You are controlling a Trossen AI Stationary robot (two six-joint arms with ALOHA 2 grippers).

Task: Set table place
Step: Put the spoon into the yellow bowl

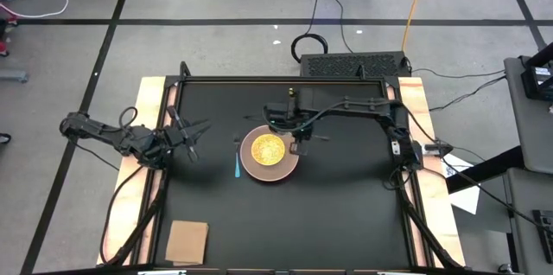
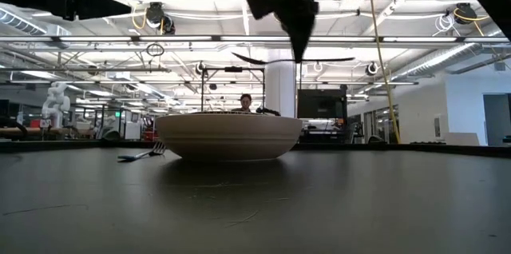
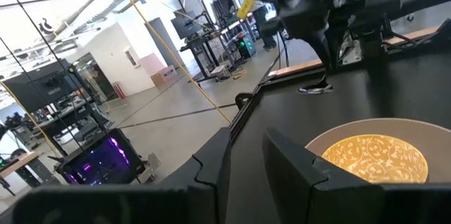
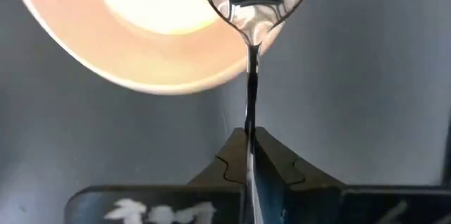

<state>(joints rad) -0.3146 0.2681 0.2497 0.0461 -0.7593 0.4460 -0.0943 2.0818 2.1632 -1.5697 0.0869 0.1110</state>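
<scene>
A: Where are we at w/ the place setting?

B: I've got the right gripper [image 4: 248, 155] pinched tight on the spoon [image 4: 251, 2], handle between the fingers, bowl end sticking out over the back edge of the plate [image 1: 275, 169]. In the low view the spoon hangs clear above the table [image 1: 346, 214], not touching anything. Yellow dish [image 1: 267, 148] sits on the plate, mid-table. Blue utensil [image 1: 238, 168] lies just beside the plate on its left.

A: Left arm?

B: Left gripper [image 1: 192, 136] waits near the left edge, fingers part-open, nothing in them.

A: So what worries you?

B: Mainly the grip. It's only on the thin handle, so the spoon could swivel or slip if I bring it down fast. If the bowl end clips the plate rim on the way, I reckon it knocks the plate and drags the dish w/ it.

A: And on release?

B: If I let go too high, it'll prob bounce and skid on that smooth black top, maybe land crooked or half on the rim. I can't tell exact height over the table from here, so I'd go slow.

A: Arms clashing?

B: Unlikely, they're well apart.
</scene>
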